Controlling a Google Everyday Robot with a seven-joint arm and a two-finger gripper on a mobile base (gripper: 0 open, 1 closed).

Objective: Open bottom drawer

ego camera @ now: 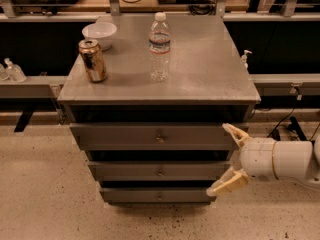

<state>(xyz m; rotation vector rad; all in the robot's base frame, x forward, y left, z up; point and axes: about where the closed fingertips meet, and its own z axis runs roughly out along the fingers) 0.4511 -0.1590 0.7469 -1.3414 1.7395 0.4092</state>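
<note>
Can read no lettering anywhere: not on the can point(93, 60), not on the bottle point(160, 46), nor on the gripper point(220, 160) at the right front edge of the cabinet point(210, 69).

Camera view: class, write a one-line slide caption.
Gripper, jaws open, at the right edge of the grey cabinet; bottom drawer closed.

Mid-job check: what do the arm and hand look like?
The hand, beside the cabinet, has two tan, tapered fingers on a smooth white cylindrical arm with a thin yellowish ring. No cables or markings on it show.
</note>
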